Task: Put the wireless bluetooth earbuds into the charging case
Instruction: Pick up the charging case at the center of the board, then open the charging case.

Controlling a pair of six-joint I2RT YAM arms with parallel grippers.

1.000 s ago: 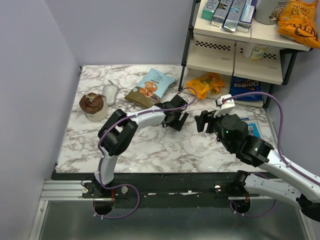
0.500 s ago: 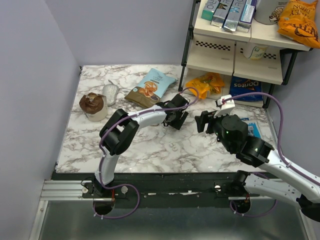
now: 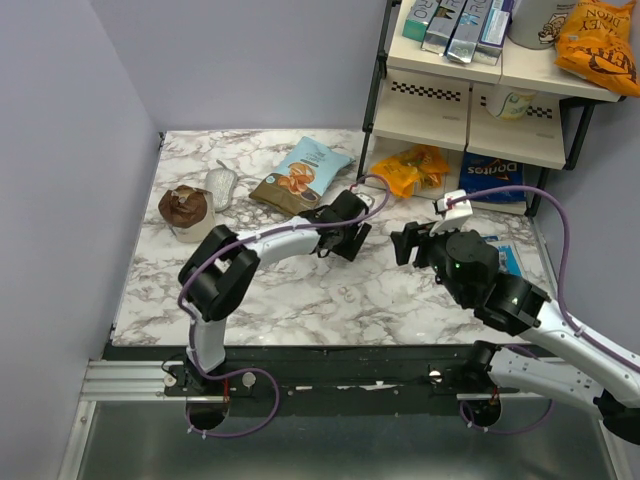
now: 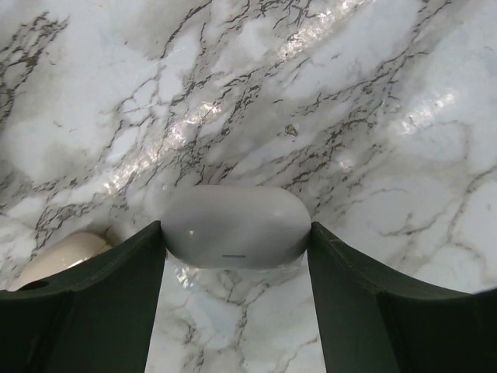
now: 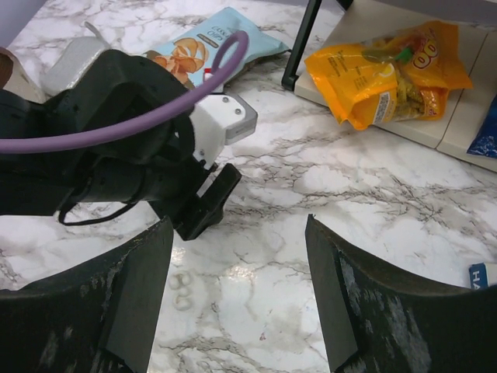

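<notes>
Left tool [image 4: 234, 237] pinches white oval pod [image 4: 235, 221] on desk [image 4: 349, 93], right tool [image 5: 238, 225] spread, empty: smooth rounded shell may squirt free.

This is looking like a robot test room that is dressed up as a little shop. A left robot arm [image 3: 280, 238] and a right robot arm [image 3: 505, 300] are sitting bolted to a metal rail [image 3: 120, 380] at the edge of a marble-look table [image 3: 170, 280], and purple cables [image 3: 520, 188] are looping off them. Plain lilac walls [image 3: 260, 60] are closing in the table like a booth. Beside it a shelf [image 3: 430, 125] is holding snack bags [image 3: 598, 45] and small boxes [image 3: 455, 25], just as a shop shelf does.
</notes>
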